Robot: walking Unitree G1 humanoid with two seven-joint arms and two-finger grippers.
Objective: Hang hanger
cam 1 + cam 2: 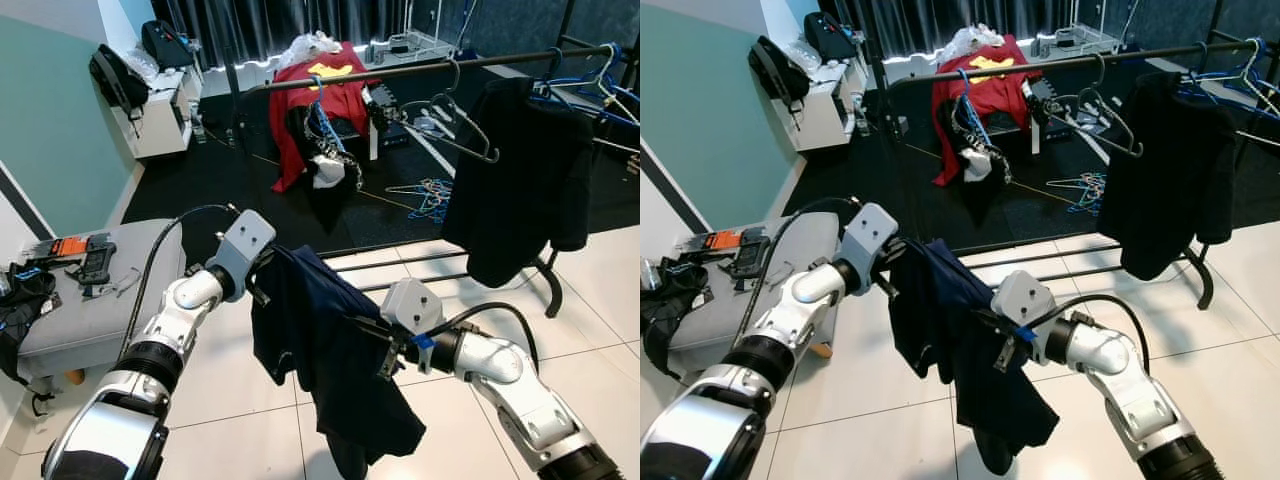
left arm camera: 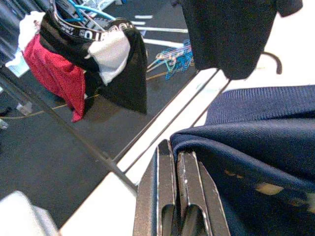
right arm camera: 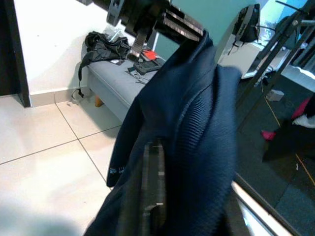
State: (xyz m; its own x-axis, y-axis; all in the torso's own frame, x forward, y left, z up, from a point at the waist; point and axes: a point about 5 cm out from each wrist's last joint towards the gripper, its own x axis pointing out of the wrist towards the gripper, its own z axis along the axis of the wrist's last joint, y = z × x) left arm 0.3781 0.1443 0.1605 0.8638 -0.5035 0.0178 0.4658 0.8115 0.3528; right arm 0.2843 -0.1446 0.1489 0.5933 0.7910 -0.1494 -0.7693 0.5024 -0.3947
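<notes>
Left gripper (image 1: 262, 268) pinched the navy ribbed garment (image 1: 335, 350); right gripper (image 1: 385, 352) clamped mid-fabric — you had the black metal rail (image 1: 420, 70) ahead and above.

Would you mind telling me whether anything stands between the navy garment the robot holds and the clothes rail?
Nothing visible does. The navy garment hangs between the left gripper and right gripper; open floor lies before the rail, which holds an empty hanger between its clothes.
</notes>
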